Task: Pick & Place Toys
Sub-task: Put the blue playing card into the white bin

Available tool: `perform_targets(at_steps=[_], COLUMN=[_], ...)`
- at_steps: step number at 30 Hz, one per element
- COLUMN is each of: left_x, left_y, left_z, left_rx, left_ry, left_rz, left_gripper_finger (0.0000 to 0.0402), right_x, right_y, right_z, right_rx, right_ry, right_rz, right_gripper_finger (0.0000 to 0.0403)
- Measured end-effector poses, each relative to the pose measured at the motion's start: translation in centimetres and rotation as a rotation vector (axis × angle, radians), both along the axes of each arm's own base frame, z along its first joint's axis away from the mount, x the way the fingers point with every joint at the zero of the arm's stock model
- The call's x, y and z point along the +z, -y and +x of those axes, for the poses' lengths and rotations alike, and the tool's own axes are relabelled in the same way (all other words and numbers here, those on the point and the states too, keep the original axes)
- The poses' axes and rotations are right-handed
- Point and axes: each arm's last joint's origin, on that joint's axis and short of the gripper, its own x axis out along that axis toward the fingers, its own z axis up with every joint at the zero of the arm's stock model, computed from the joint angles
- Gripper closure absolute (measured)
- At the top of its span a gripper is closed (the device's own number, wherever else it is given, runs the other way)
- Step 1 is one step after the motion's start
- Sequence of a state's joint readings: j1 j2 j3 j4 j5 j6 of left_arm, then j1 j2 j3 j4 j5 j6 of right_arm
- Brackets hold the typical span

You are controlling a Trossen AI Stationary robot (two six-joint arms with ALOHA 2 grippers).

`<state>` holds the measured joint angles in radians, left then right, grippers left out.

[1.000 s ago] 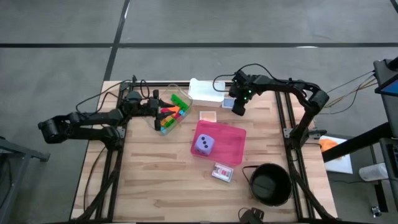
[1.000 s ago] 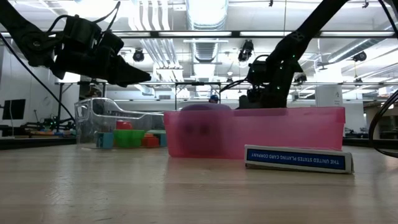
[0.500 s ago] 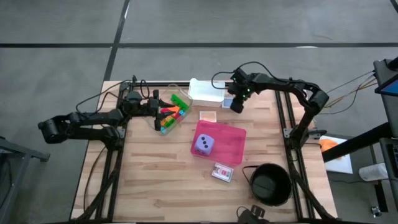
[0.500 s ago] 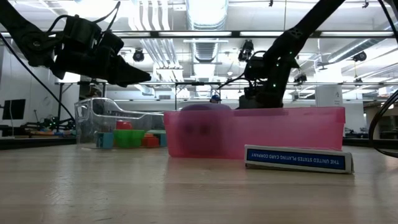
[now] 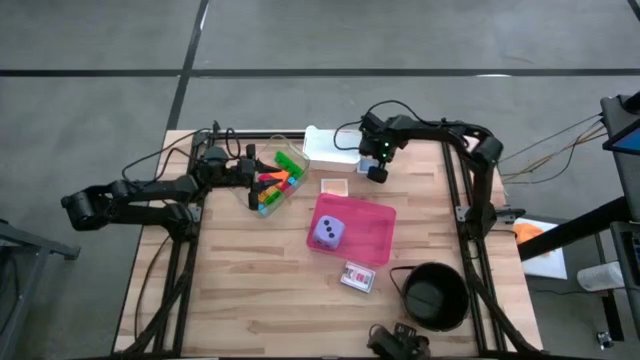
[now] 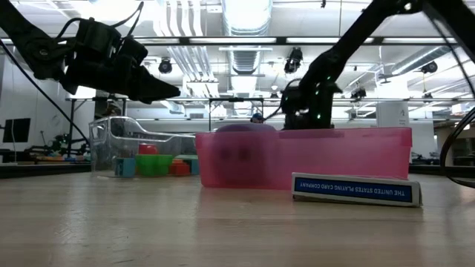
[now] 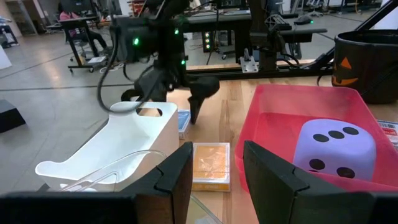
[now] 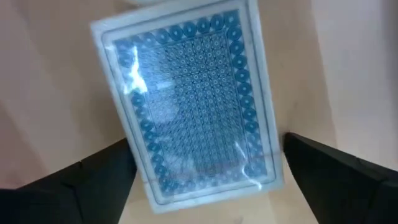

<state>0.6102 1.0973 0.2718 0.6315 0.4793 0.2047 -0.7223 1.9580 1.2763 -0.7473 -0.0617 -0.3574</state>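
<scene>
The toys are coloured bricks point(image 5: 272, 186) heaped in a clear tub point(image 6: 111, 141) at the far left, and a lilac die point(image 5: 328, 233) in a pink bin point(image 5: 378, 238). My left gripper point(image 5: 252, 172) hangs open just above the tub's rim, with nothing between its fingers point(image 7: 176, 180). My right gripper point(image 5: 374, 168) points down at the far side of the table, open. Under it a blue-backed card deck point(image 8: 196, 99) lies flat on the wood. The fingers point(image 8: 93, 180) stand on either side of the deck's near end. I cannot tell whether they touch it.
A white tray point(image 5: 330, 148) stands by the far edge next to the blue deck. An orange-backed deck point(image 5: 334, 187) lies between the tub and the bin. A boxed card pack point(image 5: 357, 277) and a black bowl point(image 5: 435, 295) sit near the front right.
My right gripper has gone a little toward the table's left edge and down, and now stands over the blue deck. The left arm, the bricks and the die have kept still.
</scene>
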Motion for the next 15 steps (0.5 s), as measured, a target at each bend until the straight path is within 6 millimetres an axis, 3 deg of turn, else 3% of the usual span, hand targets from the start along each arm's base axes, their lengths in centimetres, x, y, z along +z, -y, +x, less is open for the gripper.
perform_targets(at_steps=[8,11,15], left_x=[0.0,-0.1,-0.1], left_y=[0.0,0.0,0.0], left_z=[0.0,0.0,0.0], left_rx=[0.000,-0.001,-0.001], left_ry=[-0.004,-0.006,-0.007], left_rz=[-0.003,-0.002,0.000], left_gripper_finger=[0.0260,0.0260,0.0260], right_x=[-2.7,-2.8,-1.8], right_y=[0.9,0.7,0.1], right_z=[1.3,1.4,1.6], right_rx=[0.033,0.045,0.071], right_ry=[-0.111,-0.113,-0.091], right_rz=[0.051,0.052,0.041], right_gripper_finger=[0.0017,0.0027,0.0079])
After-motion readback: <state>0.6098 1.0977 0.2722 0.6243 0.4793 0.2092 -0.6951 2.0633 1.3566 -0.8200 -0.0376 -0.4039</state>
